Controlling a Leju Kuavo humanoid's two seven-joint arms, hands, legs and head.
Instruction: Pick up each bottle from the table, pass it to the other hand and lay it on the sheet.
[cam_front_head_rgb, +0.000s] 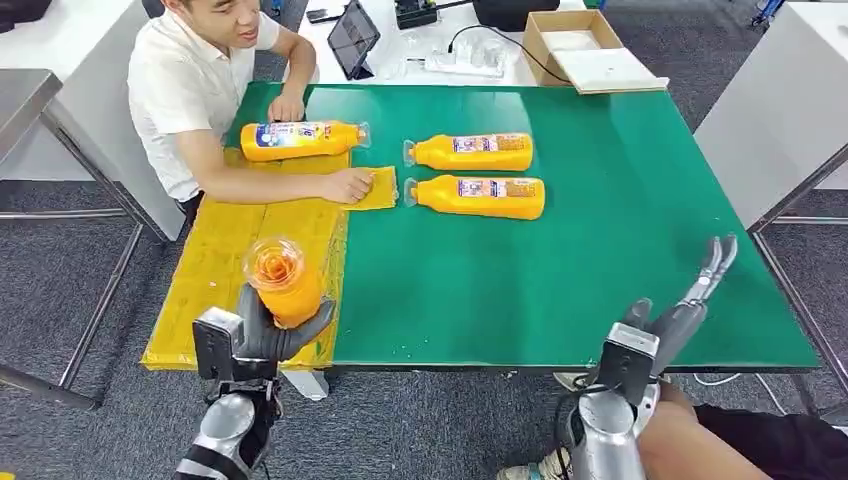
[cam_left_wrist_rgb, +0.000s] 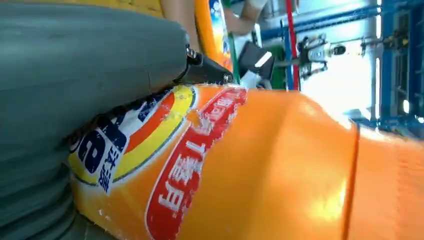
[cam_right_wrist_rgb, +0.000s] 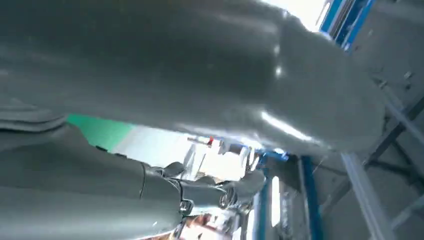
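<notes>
Gripped in the left hand (cam_front_head_rgb: 262, 335), an orange bottle (cam_front_head_rgb: 284, 280) is held over the near end of the yellow sheet (cam_front_head_rgb: 210, 270), its cap end pointed toward the head camera; in the left wrist view the thumb is seen pressed across the label of the same bottle (cam_left_wrist_rgb: 260, 165). Green table (cam_front_head_rgb: 600, 260) is taken as landmark: the sheet is laid over its left side, hanging past the near-left corner. One bottle (cam_front_head_rgb: 300, 140) is already laid on the sheet at the far-left of the table, beside a person (cam_front_head_rgb: 200, 90) whose hand (cam_front_head_rgb: 350, 185) is rested on the sheet edge. Two further bottles (cam_front_head_rgb: 470, 152) and (cam_front_head_rgb: 478, 196) are left lying side by side on the bare table near its far middle, caps toward the sheet, well apart from both robot hands. The right hand (cam_front_head_rgb: 680, 310) is held at the near-right edge of the table, fingers spread wide, nothing in them. Handling, as judged: bottles appear full, so fairly heavy; plastic body stiff but smooth and likely slippery, round so liable to roll when laid down. Best taken around the labelled mid-body, not the narrow neck. Handover looks done for this bottle; laying down is judged next.
</notes>
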